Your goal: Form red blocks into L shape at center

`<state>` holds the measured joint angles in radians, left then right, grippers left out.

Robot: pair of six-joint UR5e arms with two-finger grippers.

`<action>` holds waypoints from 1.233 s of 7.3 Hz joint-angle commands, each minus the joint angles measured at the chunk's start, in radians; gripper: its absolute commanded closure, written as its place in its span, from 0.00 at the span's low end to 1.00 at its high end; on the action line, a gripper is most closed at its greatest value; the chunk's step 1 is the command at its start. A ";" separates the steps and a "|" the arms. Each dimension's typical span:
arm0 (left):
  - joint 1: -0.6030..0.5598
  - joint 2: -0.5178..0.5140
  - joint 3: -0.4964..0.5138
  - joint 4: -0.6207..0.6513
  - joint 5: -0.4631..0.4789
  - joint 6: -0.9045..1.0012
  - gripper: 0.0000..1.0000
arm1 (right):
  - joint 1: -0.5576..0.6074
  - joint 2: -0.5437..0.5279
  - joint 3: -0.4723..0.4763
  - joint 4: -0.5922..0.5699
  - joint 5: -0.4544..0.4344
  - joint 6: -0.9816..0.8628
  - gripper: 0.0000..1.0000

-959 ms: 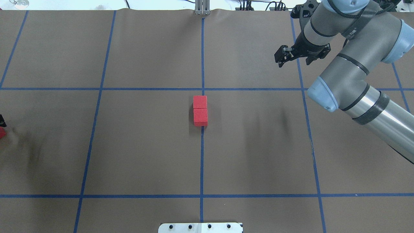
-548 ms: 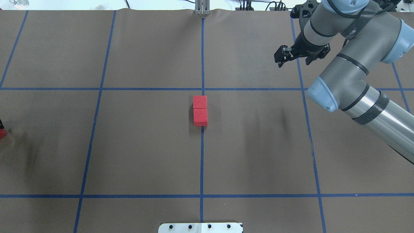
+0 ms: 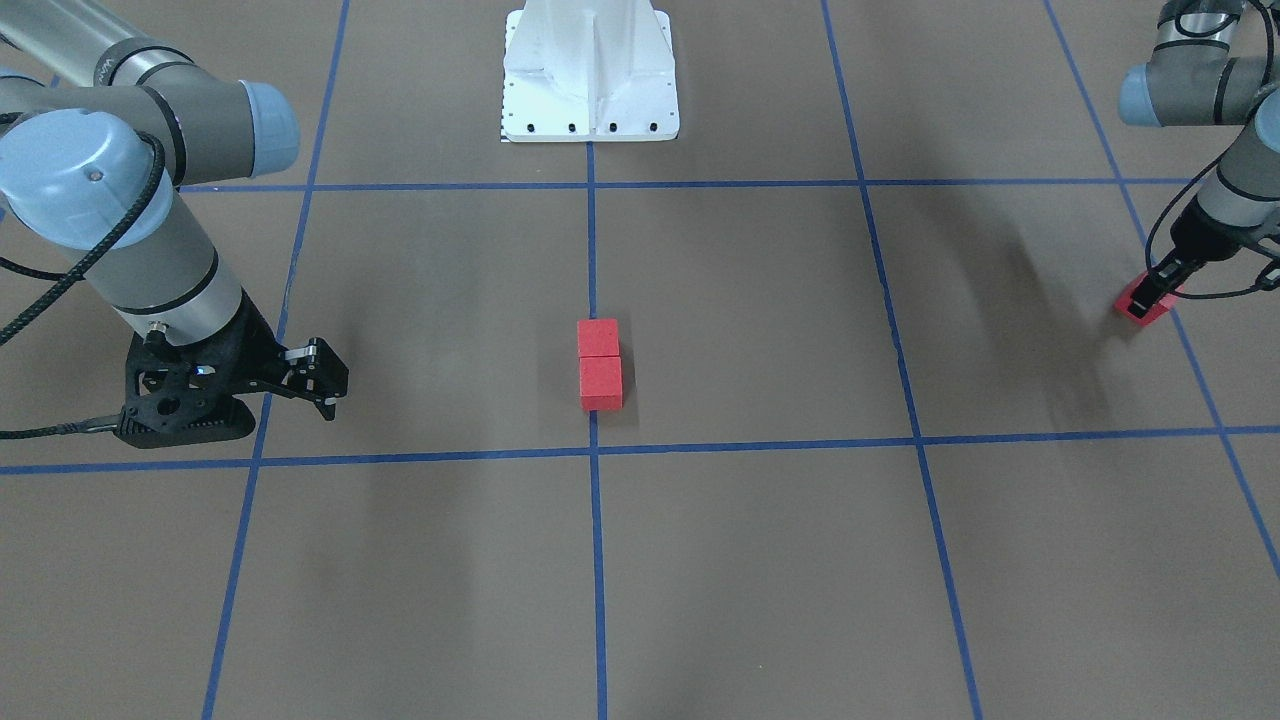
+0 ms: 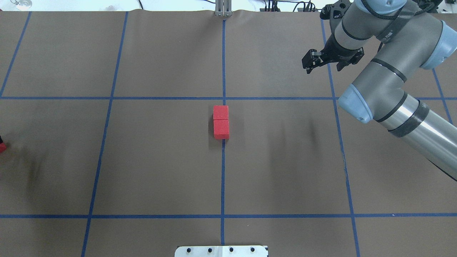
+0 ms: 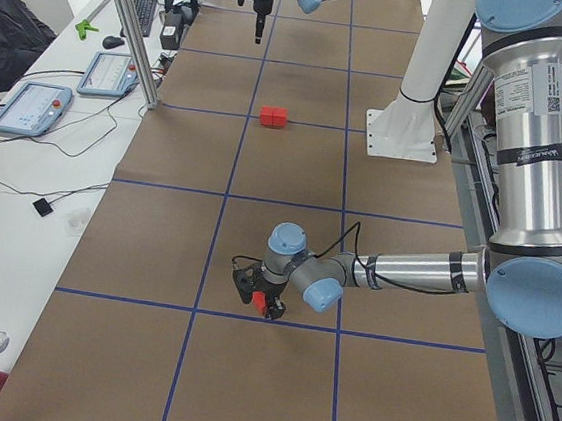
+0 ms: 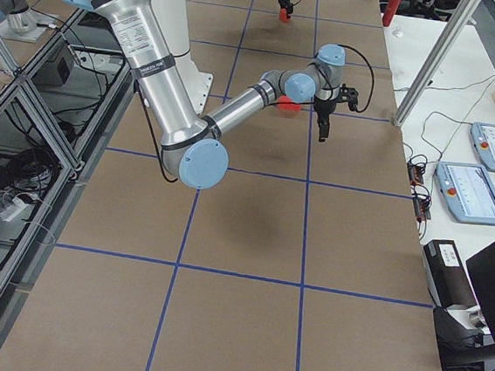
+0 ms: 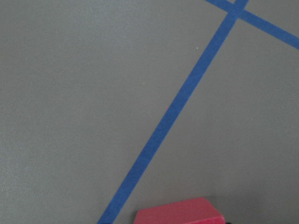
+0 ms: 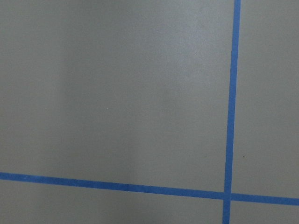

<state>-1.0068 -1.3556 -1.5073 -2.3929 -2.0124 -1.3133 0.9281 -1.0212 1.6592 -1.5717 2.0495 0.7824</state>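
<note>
Two red blocks (image 4: 221, 112) (image 4: 221, 129) lie touching in a straight line on the middle vertical blue line (image 4: 223, 64), at the center; they also show in the front view (image 3: 600, 362). The third red block (image 3: 1138, 305) is far out on my left side, and only a sliver of it (image 4: 1, 147) shows at the overhead view's left edge. My left gripper (image 3: 1150, 293) is closing around this block, which fills the bottom of the left wrist view (image 7: 180, 212). My right gripper (image 4: 310, 65) is open and empty, far right and beyond the center blocks.
The white robot base plate (image 3: 590, 70) stands at the near table edge on the middle line. Tablets (image 5: 31, 104) and aluminium posts (image 5: 130, 24) stand along the far side beyond the brown cover. Blue tape lines divide the floor into large squares.
My left gripper and its red block are still far left, almost out of the overhead view. My right gripper has shifted very slightly away. The two center blocks have not moved.
</note>
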 commanded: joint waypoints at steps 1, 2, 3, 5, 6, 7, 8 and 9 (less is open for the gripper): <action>-0.001 -0.011 -0.004 0.000 -0.005 -0.017 0.98 | 0.000 0.001 0.004 -0.001 0.000 0.003 0.01; -0.003 -0.011 -0.005 0.000 -0.008 -0.017 1.00 | 0.000 0.000 0.005 -0.001 0.000 0.003 0.01; -0.009 -0.014 -0.020 0.003 -0.018 -0.014 1.00 | 0.000 -0.003 0.005 -0.001 0.000 0.004 0.01; -0.033 -0.017 -0.063 0.011 -0.019 -0.015 1.00 | 0.002 -0.008 0.011 -0.001 0.000 0.005 0.01; -0.038 -0.046 -0.070 0.030 -0.014 -0.017 1.00 | 0.002 -0.011 0.011 -0.001 0.001 -0.002 0.01; -0.041 -0.101 -0.095 0.123 -0.014 -0.017 1.00 | 0.003 -0.013 0.011 -0.001 0.003 -0.006 0.01; -0.042 -0.176 -0.132 0.276 -0.014 -0.015 1.00 | 0.003 -0.014 0.013 0.001 0.008 -0.006 0.01; -0.042 -0.259 -0.140 0.382 -0.017 -0.018 1.00 | 0.000 -0.013 0.011 0.001 0.006 -0.006 0.01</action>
<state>-1.0478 -1.5149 -1.6241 -2.1604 -2.0273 -1.3295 0.9300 -1.0340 1.6710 -1.5714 2.0548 0.7771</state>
